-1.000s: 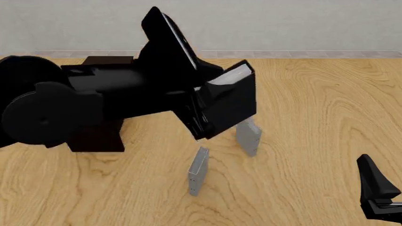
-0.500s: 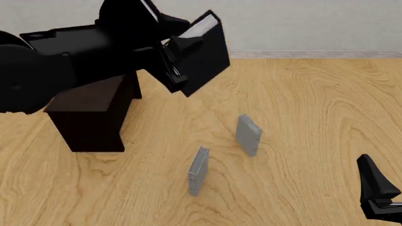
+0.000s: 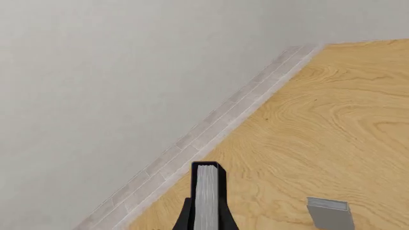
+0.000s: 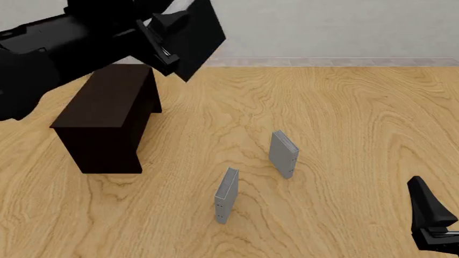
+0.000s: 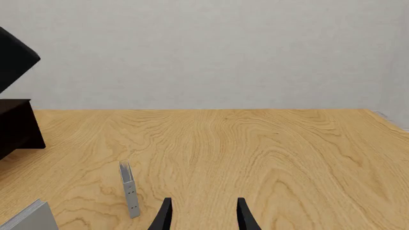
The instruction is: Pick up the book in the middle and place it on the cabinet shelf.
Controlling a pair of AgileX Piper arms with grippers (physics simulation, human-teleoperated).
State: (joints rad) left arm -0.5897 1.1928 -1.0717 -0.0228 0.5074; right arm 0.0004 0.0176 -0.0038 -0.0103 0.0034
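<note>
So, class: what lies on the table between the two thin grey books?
Nothing: in the front view, only bare table separates the nearer grey book and the farther grey book.

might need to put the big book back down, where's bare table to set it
Widest bare wood: right of the far grey book, out to the table's right edge. Another patch lies between the cabinet and both grey books. It is tight between the far and near grey book, and by the right gripper.

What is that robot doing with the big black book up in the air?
The left gripper is holding the thick dark hardcover book high above the table, beside the low dark brown wooden cabinet. Two thin grey books stand on the wooden table. The right gripper waits open, holding nothing.
</note>
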